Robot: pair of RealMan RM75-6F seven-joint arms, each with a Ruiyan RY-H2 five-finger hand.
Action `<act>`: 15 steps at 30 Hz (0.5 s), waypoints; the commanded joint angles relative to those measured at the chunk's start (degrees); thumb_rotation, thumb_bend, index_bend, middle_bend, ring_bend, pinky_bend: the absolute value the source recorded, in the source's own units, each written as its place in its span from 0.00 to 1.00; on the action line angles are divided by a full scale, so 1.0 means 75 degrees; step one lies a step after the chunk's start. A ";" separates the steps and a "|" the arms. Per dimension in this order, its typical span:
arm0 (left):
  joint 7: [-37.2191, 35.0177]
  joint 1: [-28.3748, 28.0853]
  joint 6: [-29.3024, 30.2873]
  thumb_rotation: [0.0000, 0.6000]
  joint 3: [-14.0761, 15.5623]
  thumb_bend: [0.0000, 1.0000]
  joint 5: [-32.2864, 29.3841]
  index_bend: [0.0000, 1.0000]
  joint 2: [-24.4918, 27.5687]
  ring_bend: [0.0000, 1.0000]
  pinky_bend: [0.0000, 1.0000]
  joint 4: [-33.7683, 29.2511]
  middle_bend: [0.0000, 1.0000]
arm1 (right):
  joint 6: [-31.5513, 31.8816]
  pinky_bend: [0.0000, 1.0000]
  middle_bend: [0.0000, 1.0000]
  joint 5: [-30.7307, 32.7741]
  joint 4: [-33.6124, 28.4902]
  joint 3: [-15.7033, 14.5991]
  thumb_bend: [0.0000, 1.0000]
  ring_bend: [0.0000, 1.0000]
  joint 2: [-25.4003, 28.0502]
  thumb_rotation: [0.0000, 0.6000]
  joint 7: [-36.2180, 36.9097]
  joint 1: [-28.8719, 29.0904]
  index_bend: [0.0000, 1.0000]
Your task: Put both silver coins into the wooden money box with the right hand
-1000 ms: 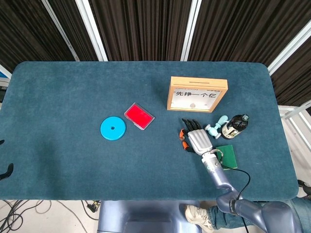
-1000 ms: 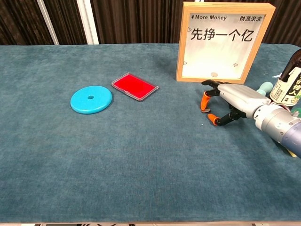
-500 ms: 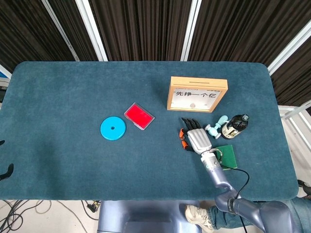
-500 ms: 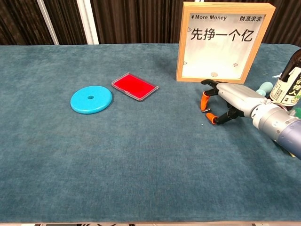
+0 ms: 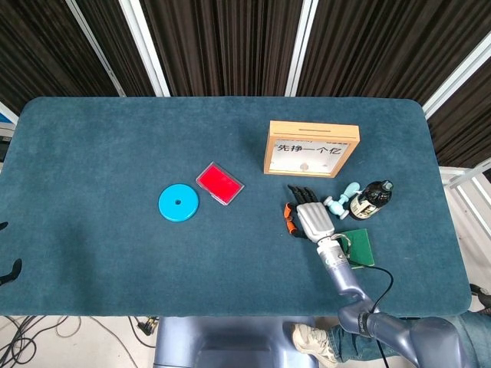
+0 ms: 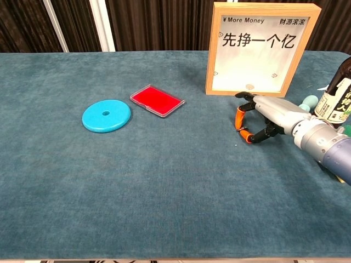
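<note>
1 silver coin [image 6: 249,86] lies inside the wooden money box [image 6: 263,48]. At its 6 o'clock, the right hand [image 6: 267,116] pinches toward the second; grasp unclear.

- the counter [image 6: 164,181] is showing a deep teal felt.
- the wooden money box [image 6: 263,48] is showing a pale wood frame around a white face with black characters.
- the right hand [image 6: 267,116] is showing silver-grey, its fingers [image 6: 239,116] tipped orange.
- the disc [image 6: 106,115] is showing bright blue.
- the flat case [image 6: 157,100] is showing red under clear plastic.
- the bottle [image 5: 370,198] is showing dark with a pale label.
- the card [image 5: 358,247] is showing green.
</note>
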 commanded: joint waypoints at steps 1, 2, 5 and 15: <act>0.0000 -0.0004 -0.0007 1.00 0.0002 0.40 -0.0001 0.11 0.0005 0.00 0.00 -0.0005 0.00 | 0.0029 0.00 0.02 -0.0012 -0.0029 0.0018 0.51 0.00 0.0020 1.00 0.0012 0.0012 0.63; 0.0001 -0.0004 -0.0006 1.00 0.0003 0.40 0.0000 0.11 0.0006 0.00 0.00 -0.0006 0.00 | 0.0031 0.00 0.02 -0.0012 -0.0042 0.0025 0.51 0.00 0.0027 1.00 0.0027 0.0017 0.64; -0.0004 -0.0002 -0.0005 1.00 0.0005 0.40 -0.0004 0.11 0.0008 0.00 0.00 -0.0012 0.00 | -0.0007 0.00 0.02 0.0002 -0.0065 0.0035 0.51 0.00 0.0044 1.00 0.0056 0.0032 0.65; -0.0019 -0.0005 -0.0021 1.00 0.0010 0.40 -0.0020 0.11 0.0019 0.00 0.00 -0.0027 0.00 | -0.0010 0.00 0.02 0.0020 -0.0253 0.0062 0.51 0.00 0.0190 1.00 0.0138 0.0023 0.67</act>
